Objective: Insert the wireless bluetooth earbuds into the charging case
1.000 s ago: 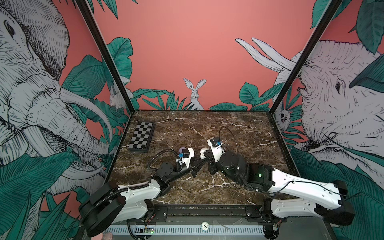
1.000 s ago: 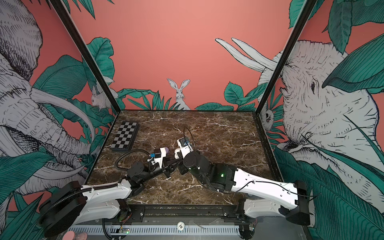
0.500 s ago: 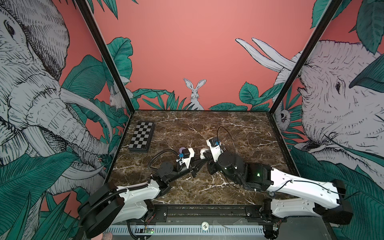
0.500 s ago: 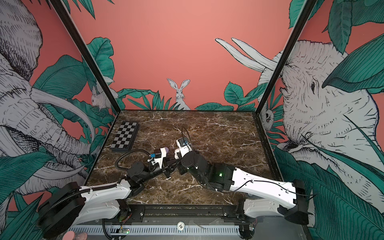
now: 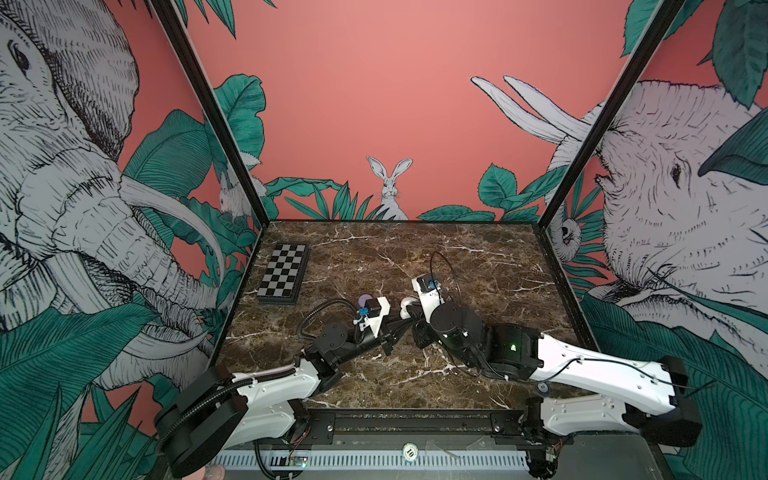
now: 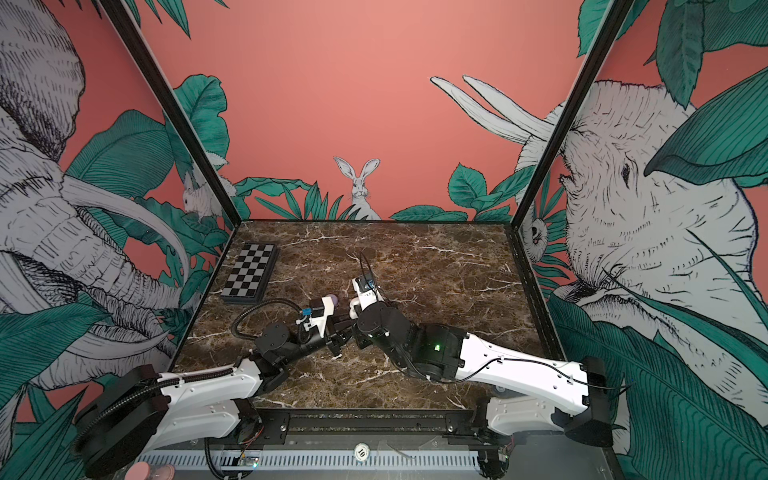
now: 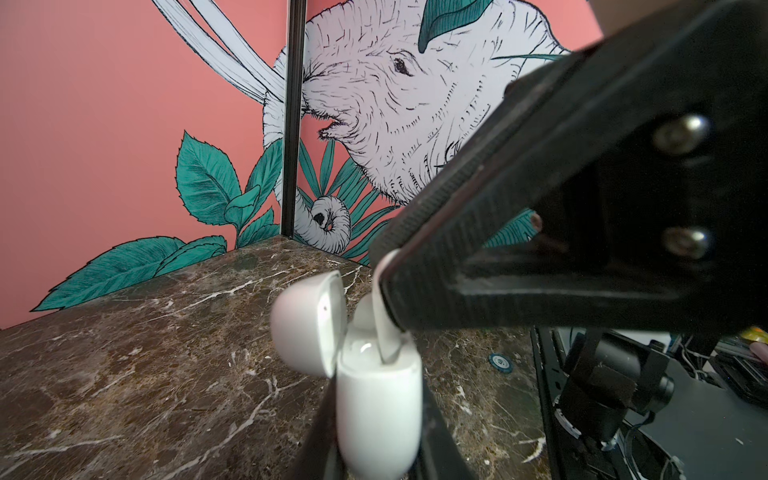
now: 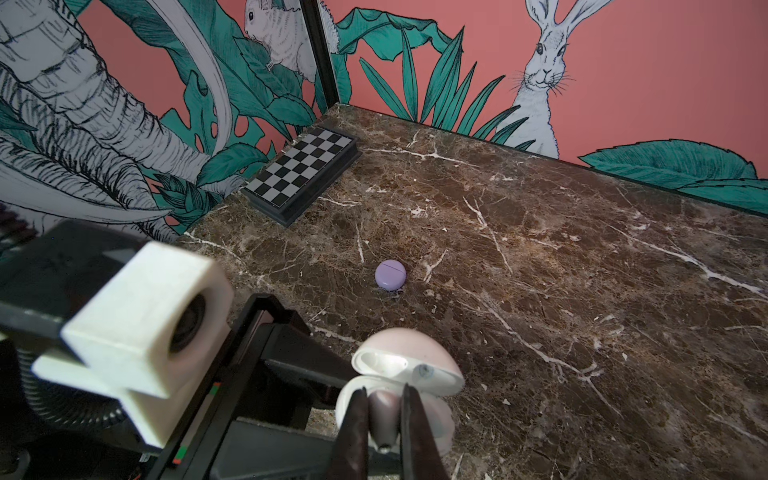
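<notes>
Marble desk [image 5: 478, 266] carries a chessboard [image 5: 283, 275] by its left edge, toward the far left corner. Left gripper [image 7: 378, 415] and right gripper [image 8: 384, 392] meet near the middle of the desk. The left gripper is clamped on the base of a white charging case [image 7: 376, 399], whose lid stands hinged open. A closed lilac charging case [image 8: 390, 275] lies on the desk just beyond them, toward the far edge and apart from both. The right gripper's jaws are narrow and pinch a pale earbud [image 7: 384, 332], which reaches down into the white case's open base.
</notes>
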You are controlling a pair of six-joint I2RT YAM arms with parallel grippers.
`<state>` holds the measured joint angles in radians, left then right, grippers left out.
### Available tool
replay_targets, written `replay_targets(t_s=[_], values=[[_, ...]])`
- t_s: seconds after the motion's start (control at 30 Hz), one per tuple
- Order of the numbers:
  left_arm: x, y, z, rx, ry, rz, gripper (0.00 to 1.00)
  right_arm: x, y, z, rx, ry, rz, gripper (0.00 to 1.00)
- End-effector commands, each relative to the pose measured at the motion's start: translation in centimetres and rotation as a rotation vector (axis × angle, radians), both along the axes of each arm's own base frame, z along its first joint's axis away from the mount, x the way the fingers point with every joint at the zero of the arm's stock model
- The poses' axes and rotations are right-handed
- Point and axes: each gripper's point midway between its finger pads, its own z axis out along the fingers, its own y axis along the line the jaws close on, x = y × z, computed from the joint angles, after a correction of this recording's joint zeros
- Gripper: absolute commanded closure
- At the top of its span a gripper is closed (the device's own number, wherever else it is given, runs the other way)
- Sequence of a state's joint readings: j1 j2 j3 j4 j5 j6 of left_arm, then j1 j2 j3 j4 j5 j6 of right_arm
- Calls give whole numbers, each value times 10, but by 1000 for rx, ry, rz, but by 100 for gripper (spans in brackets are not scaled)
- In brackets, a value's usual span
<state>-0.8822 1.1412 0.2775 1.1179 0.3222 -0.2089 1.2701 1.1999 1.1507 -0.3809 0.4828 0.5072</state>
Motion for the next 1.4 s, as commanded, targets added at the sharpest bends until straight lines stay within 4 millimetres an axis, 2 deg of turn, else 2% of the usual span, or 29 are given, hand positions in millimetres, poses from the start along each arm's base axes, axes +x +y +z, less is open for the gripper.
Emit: replay_targets(t_s=[0.0, 0.83, 1.37], values=[[-7, 4, 28, -69, -85, -9, 100, -2, 2, -1, 1, 15, -4, 100], [-11, 4, 27, -60, -112, -21, 100, 5, -3, -9, -38, 49, -62, 100], [-12, 6, 34, -86, -140, -8, 100, 10, -11, -15, -64, 92, -107, 100]])
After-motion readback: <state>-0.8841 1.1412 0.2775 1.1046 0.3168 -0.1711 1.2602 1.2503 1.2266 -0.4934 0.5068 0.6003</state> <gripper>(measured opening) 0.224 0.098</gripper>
